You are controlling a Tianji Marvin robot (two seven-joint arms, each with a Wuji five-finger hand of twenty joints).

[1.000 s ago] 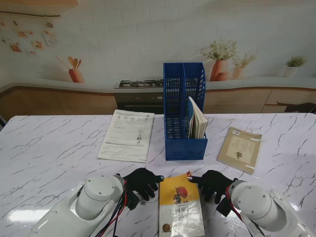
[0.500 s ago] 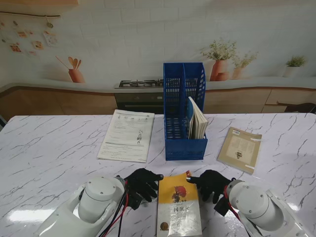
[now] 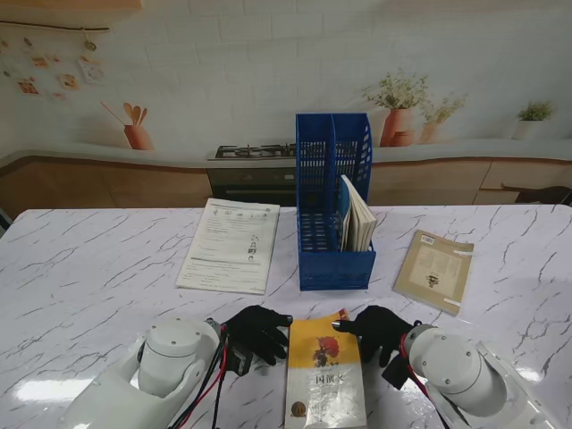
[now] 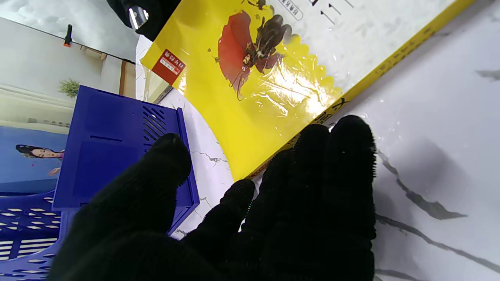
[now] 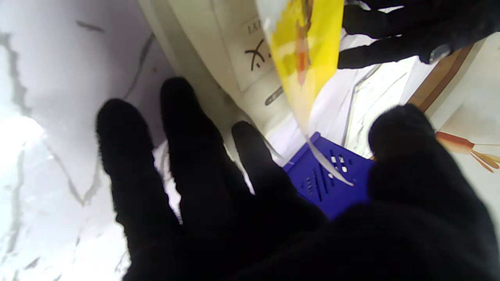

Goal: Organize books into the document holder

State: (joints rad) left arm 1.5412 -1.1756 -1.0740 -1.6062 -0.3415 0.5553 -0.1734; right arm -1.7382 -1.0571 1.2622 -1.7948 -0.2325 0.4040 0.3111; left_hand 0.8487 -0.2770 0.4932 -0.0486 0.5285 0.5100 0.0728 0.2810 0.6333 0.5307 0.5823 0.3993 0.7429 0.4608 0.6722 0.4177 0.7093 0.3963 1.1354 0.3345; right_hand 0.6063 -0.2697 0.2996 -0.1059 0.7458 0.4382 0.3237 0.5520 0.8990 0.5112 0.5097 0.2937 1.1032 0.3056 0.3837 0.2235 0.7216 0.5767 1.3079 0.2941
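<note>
A yellow and white book point(image 3: 326, 371) lies flat near the table's front edge, between my two black-gloved hands. My left hand point(image 3: 255, 332) is open at the book's left side; in the left wrist view its fingertips point(image 4: 343, 136) touch the yellow spine edge of the book point(image 4: 273, 78). My right hand point(image 3: 380, 332) is open at the book's far right corner, fingers spread beside the book point(image 5: 308, 50). The blue document holder point(image 3: 332, 206) stands upright farther back, with several books point(image 3: 357, 222) leaning in its right compartment; its left compartment looks empty.
A white printed booklet point(image 3: 230, 244) lies left of the holder. A tan book point(image 3: 435, 270) lies flat to its right. Bare marble table point(image 3: 89, 286) stretches to both sides. A wall with a kitchen mural stands behind the table.
My right hand has slid a little leftward against the book's corner, and the yellow book has shifted slightly left. The left hand has barely moved.
</note>
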